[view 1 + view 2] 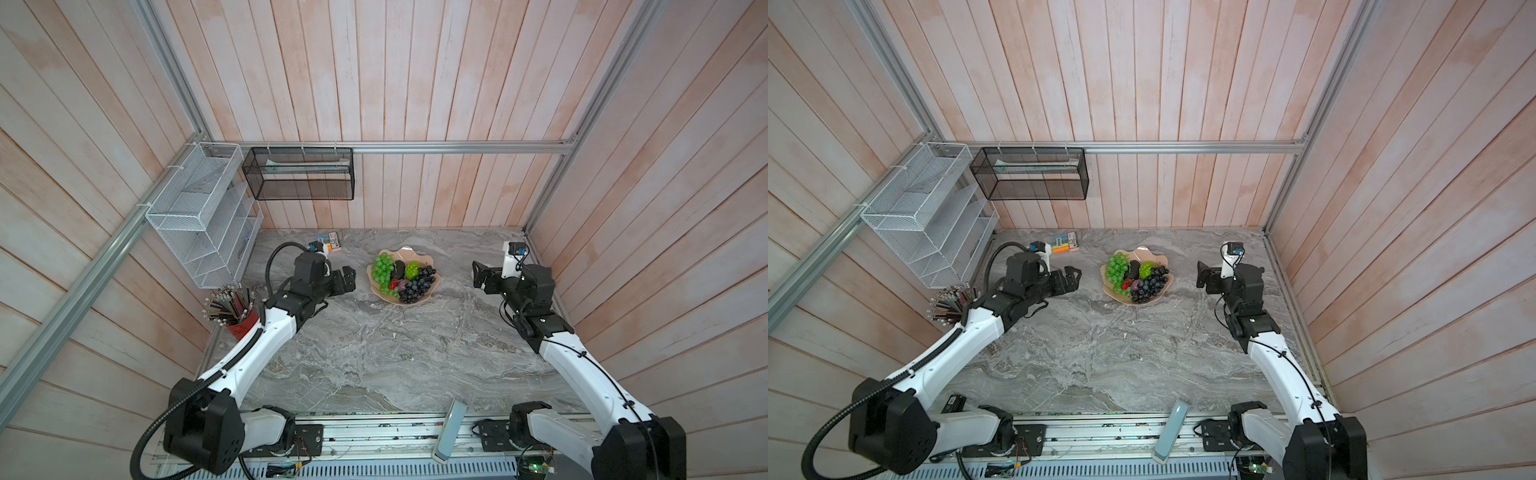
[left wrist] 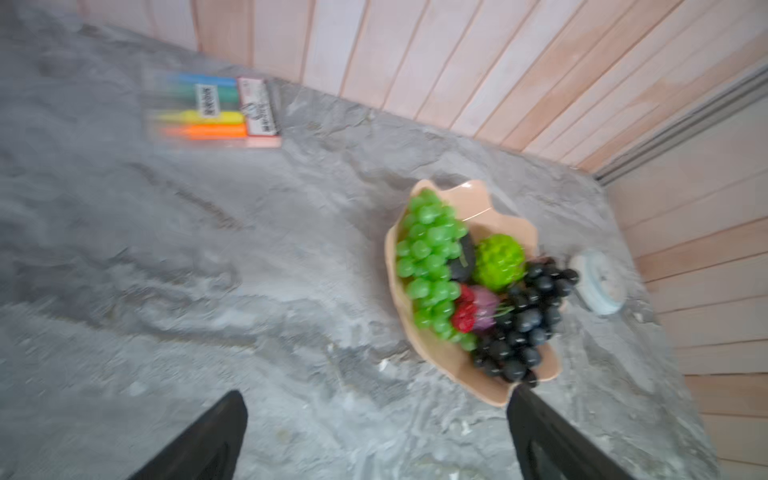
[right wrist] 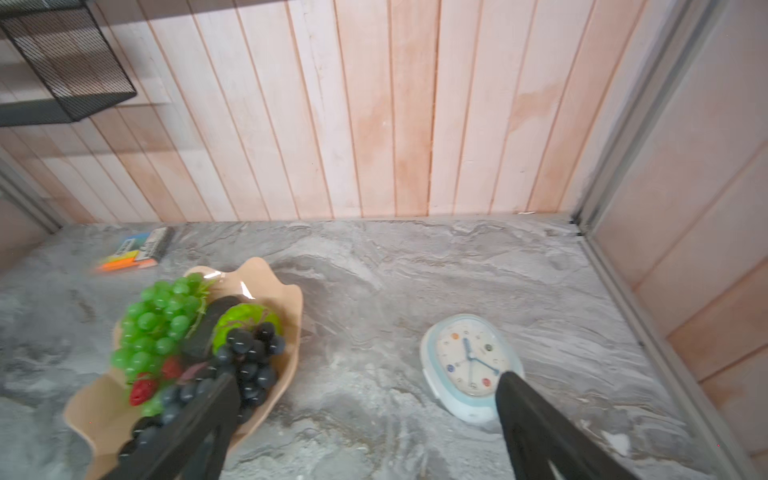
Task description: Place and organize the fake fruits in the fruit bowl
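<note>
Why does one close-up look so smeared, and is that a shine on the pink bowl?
Left wrist view: blurred all over, the highlighter pack smeared. Right wrist view: sharper, the clock face legible, white glare streaks on the fruit bowl inner wall. Both top views: crisp, but the wall planks splay outward, a wide-angle look.

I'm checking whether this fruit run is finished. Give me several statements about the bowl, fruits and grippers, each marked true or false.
1. The green grape bunch lies in the fruit bowl. True.
2. The dark purple grape bunch lies outside the bowl. False: it rests in the bowl, at its rim.
3. The left gripper holds the red cherry pair. False: it is open and empty, and the cherries lie in the bowl.
4. The right gripper is open, apart from the bowl. True.
5. The clock sits in the bowl. False: it lies on the table beside it.
</note>
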### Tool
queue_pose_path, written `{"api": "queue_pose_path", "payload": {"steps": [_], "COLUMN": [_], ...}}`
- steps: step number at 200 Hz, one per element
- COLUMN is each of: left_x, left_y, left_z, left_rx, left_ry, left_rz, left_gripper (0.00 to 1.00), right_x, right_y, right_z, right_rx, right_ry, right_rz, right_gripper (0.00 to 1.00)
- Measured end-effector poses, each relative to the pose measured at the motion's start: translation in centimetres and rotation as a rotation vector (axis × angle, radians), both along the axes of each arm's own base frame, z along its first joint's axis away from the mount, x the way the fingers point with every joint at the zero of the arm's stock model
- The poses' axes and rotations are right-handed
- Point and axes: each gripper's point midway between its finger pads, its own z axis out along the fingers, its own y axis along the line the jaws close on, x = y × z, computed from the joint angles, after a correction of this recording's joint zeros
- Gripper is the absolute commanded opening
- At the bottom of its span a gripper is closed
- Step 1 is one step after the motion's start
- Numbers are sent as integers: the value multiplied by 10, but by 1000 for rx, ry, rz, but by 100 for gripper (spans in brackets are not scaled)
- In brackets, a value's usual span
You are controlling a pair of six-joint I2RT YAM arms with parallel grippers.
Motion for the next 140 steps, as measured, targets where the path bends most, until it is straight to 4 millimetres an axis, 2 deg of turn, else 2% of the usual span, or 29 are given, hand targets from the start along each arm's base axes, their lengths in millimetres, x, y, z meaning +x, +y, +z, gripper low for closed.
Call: {"api": "queue_pose_path", "payload": {"steps": [28, 46, 55, 68, 81, 118, 140], "left_x": [-14, -15, -17, -20, -19, -1, 13], "left_y": [56, 94, 106, 113, 115, 126, 130], "left_z": [-37, -61, -73, -90, -97, -91, -85], "left_rx": [145, 210, 245, 289, 322, 357, 359], "left_ry": [-114, -148, -158, -158, -178, -275, -330], "left_rz": [113, 214, 246, 257, 256, 278, 281], "left_gripper": [100, 100, 100, 100, 100, 100, 100], "right_x": [-5, -16, -21, -24, -23, -11, -5], "right_y": [-47, -57, -59, -63, -68, -89, -80], "right_z": [-39, -66, -79, -98, -111, -131, -139], "right_rx": [-32, -44, -45, -48, -50, -12, -9], "right_ry": [-5, -23, -18, -4, 11, 6, 2], "right_rz": [-132, -171, -181, -197, -211, -262, -199], "right_gripper": [98, 98, 98, 98, 98, 98, 98]}}
